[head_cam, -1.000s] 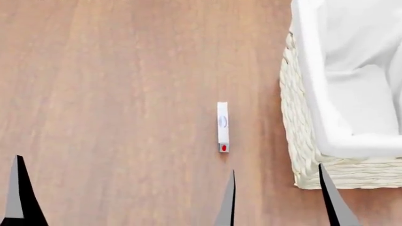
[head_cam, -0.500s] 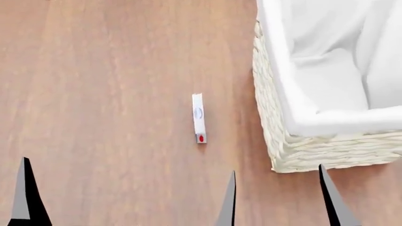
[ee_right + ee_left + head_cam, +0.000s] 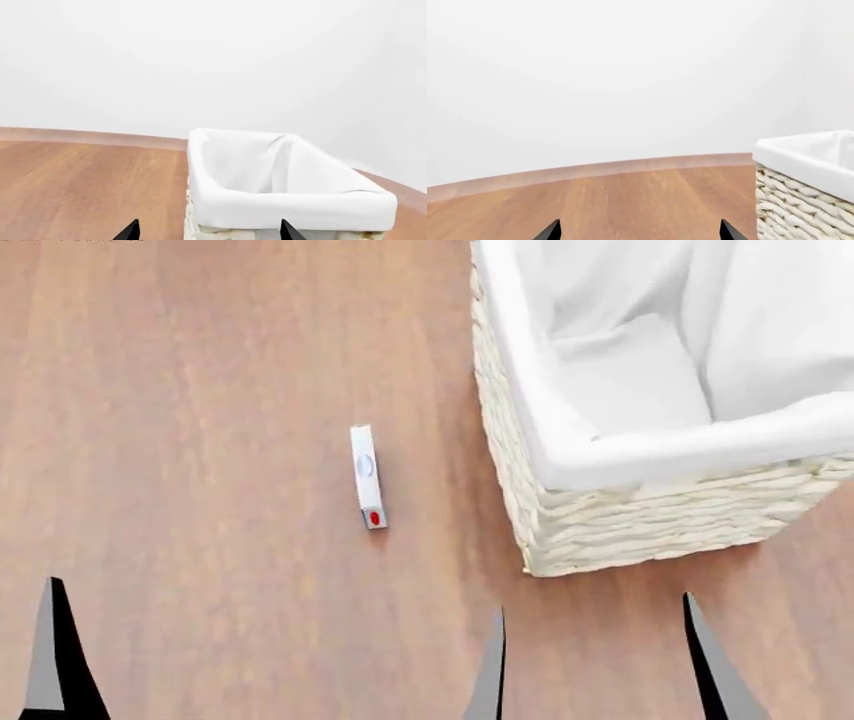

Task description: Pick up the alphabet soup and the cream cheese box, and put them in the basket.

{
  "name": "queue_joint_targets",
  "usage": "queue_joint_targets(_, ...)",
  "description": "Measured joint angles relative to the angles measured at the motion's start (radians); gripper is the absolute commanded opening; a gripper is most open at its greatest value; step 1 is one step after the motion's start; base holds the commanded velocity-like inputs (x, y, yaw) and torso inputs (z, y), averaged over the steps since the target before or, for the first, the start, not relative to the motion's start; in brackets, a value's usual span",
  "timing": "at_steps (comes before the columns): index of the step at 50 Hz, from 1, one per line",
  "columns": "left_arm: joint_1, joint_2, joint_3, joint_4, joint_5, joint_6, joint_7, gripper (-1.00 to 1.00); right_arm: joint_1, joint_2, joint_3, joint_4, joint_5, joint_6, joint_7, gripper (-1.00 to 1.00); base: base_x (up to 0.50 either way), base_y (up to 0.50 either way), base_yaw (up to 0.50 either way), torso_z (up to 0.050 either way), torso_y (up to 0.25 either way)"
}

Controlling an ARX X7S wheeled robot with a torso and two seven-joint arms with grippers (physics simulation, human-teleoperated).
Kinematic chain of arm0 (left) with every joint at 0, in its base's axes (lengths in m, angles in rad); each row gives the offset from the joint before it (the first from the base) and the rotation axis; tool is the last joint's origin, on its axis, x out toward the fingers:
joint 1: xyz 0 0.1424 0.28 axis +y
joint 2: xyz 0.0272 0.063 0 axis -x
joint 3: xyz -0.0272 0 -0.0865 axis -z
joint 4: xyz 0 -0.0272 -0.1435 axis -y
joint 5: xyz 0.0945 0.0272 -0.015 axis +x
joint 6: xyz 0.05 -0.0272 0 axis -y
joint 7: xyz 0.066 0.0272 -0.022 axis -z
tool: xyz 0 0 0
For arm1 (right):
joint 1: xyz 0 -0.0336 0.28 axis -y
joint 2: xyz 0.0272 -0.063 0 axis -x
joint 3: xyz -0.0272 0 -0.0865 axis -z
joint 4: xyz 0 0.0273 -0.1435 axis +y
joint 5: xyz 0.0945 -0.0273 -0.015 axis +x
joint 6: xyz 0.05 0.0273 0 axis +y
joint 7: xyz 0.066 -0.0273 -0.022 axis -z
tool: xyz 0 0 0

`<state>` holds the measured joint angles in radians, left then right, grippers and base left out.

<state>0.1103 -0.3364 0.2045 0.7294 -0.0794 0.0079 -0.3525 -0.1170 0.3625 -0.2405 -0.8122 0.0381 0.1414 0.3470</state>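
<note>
Head view shows the cream cheese box standing on edge on the wooden floor, near the basket. Likely light, stiff; pinch its flat faces. Both grippers spread apart, empty.

I see the cream cheese box lying on the wooden floor, left of the basket and apart from it, ahead of my grippers.

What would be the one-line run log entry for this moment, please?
phase: approach | cream cheese box: on floor, left of basket, apart | alphabet soup: not visible | left hand: open, empty | right hand: open, empty
</note>
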Motion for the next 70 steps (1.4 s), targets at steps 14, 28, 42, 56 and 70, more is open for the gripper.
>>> queue_joint_targets(14, -0.003, -0.004, 0.009, -0.001, 0.003, 0.0, -0.005, 1.0, -0.001, 0.006, 0.003, 0.005, 0.008, -0.007, 0.006, 1.0, 0.0, 0.0, -0.28, 0.0, 0.0)
queue_joint_targets(28, -0.003, -0.009, 0.011, 0.002, -0.005, -0.001, -0.011, 1.0, 0.0, 0.009, 0.001, 0.002, 0.012, -0.007, 0.012, 1.0, 0.0, 0.0, -0.26, 0.0, 0.0)
queue_joint_targets(42, -0.003, -0.011, 0.016, 0.004, -0.009, -0.002, -0.017, 1.0, -0.003, 0.014, 0.0, -0.001, 0.019, -0.008, 0.017, 1.0, 0.0, 0.0, -0.24, 0.0, 0.0)
queue_joint_targets(56, 0.001, -0.017, 0.016, 0.005, -0.011, 0.0, -0.024, 1.0, -0.003, 0.018, -0.008, 0.001, 0.021, -0.012, 0.018, 1.0, 0.0, 0.0, -0.23, 0.0, 0.0)
queue_joint_targets(70, 0.002, -0.022, 0.016, 0.004, -0.013, 0.003, -0.029, 1.0, -0.001, 0.025, -0.02, 0.001, 0.015, -0.012, 0.018, 1.0, 0.0, 0.0, -0.17, 0.0, 0.0)
